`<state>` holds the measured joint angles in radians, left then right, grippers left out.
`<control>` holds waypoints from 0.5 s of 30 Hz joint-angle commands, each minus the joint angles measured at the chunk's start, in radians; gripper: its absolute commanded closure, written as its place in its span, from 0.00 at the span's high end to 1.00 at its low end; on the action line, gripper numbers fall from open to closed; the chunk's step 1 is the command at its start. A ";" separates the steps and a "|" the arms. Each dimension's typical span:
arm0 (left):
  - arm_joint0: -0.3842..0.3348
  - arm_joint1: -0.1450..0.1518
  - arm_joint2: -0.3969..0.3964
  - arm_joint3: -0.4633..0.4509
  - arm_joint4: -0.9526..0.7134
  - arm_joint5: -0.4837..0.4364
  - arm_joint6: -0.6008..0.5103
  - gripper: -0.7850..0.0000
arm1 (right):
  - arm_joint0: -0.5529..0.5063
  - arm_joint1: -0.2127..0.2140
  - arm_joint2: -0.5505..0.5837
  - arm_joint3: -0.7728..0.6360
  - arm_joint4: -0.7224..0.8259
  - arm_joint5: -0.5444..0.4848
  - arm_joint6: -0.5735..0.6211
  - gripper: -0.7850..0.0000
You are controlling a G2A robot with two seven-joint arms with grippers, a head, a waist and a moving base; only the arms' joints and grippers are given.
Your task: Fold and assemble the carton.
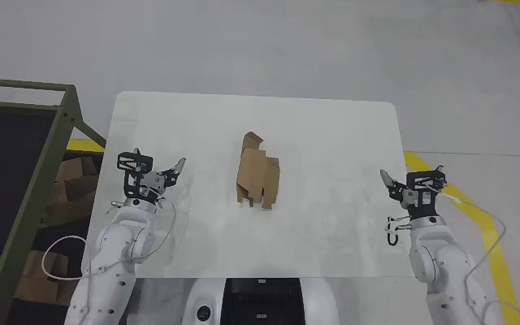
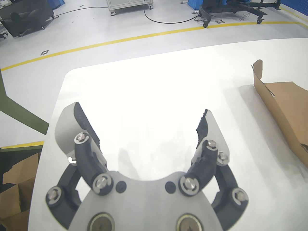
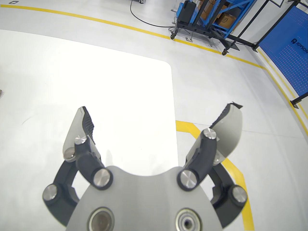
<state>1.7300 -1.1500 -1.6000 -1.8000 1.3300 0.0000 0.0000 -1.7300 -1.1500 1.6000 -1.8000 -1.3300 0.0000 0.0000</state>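
A brown cardboard carton (image 1: 258,172), flattened and partly folded with flaps sticking out, lies in the middle of the white table (image 1: 325,130). My left gripper (image 1: 154,168) hovers near the table's left side, open and empty, well apart from the carton. In the left wrist view the carton (image 2: 281,106) lies off to one side of the open left gripper (image 2: 142,117). My right gripper (image 1: 413,177) sits at the table's right edge, open with nothing between its fingers. The right wrist view has the right gripper (image 3: 158,114) spread over the table's corner.
A dark green framed bin (image 1: 36,162) stands left of the table, with cardboard pieces (image 1: 69,183) inside it. Yellow floor tape (image 1: 463,203) runs past the right edge. Bare table surface surrounds the carton on all sides.
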 commanded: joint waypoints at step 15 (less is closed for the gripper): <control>-0.002 0.004 -0.022 -0.025 -0.104 -0.181 0.012 1.00 | 0.006 0.001 0.014 -0.076 0.056 -0.072 0.104 1.00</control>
<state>1.7302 -1.1482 -1.6141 -1.8219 1.2497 -0.1316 0.0295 -1.7272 -1.1495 1.6130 -1.8597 -1.2861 -0.0509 0.0772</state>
